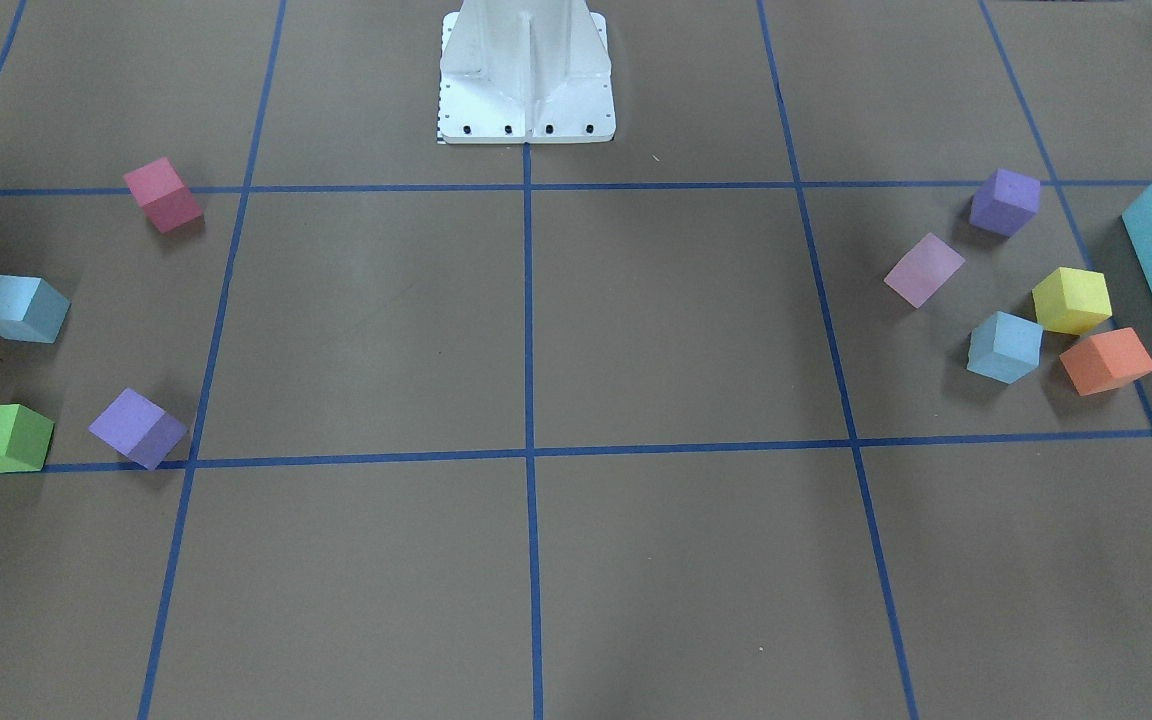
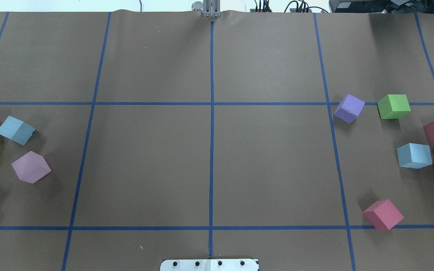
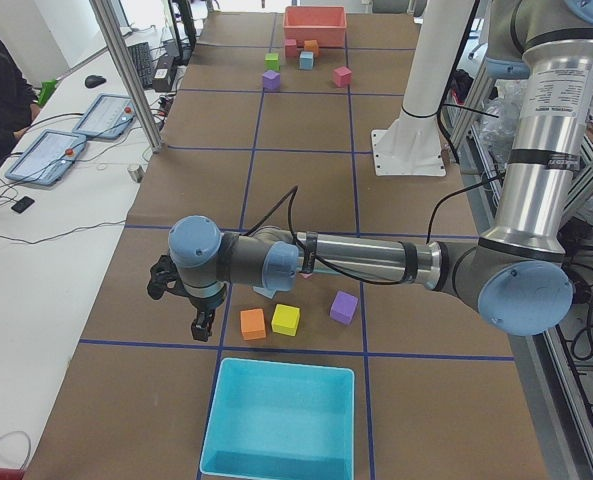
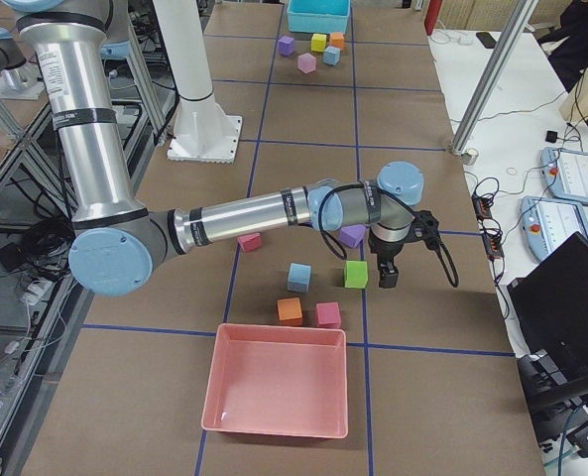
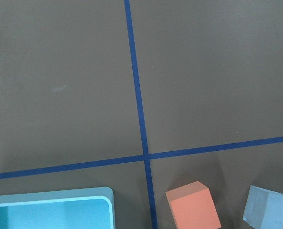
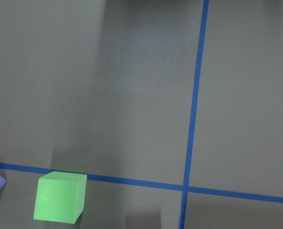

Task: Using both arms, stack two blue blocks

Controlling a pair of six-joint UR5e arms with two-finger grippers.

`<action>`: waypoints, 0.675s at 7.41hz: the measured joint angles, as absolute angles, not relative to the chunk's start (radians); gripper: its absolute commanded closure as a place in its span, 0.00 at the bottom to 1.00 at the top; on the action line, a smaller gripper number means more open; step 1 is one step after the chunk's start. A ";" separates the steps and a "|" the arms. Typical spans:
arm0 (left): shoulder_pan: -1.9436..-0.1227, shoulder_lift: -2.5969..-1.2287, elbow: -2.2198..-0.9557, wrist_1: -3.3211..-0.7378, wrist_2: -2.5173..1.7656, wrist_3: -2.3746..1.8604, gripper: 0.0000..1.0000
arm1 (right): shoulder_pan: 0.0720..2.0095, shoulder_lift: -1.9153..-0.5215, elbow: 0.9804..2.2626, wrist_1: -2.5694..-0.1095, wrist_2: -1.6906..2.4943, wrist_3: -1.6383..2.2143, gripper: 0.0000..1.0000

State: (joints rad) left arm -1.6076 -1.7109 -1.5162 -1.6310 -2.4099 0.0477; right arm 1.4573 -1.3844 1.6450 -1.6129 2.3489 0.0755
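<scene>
Left pincer (image 3: 198, 330) and right pincer (image 4: 385, 278) hang, both open, while left-side blue block (image 1: 1004, 346) and right-side blue block (image 1: 21, 308) lie well apart, unstacked: all remains.

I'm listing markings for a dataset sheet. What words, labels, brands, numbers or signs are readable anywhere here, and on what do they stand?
No text can be read in any view.
Foam cubes, including the right blue block and the left blue block: plain faces, no print.
Touch screens on the side bench: content too small to read.
White base plate: a tiny black-and-white strip at one corner, too small to read.
</scene>
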 measured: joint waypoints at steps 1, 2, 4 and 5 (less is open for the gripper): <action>-1.608 -1.710 -1.517 -1.631 -2.410 0.048 0.02 | 1.437 -1.401 1.672 -1.613 2.368 0.091 0.00; -1.608 -1.710 -1.517 -1.631 -2.410 0.048 0.02 | 1.418 -1.415 1.688 -1.613 2.384 0.122 0.00; -1.608 -1.710 -1.518 -1.632 -2.410 0.048 0.02 | 1.380 -1.475 1.728 -1.584 2.390 0.200 0.00; -1.608 -1.710 -1.518 -1.632 -2.410 0.048 0.02 | 1.357 -1.532 1.748 -1.504 2.388 0.234 0.00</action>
State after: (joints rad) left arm -1.6076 -1.7104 -1.5181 -1.6317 -2.4099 0.0475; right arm 1.3570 -1.5321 1.7483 -1.5039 2.3884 0.2344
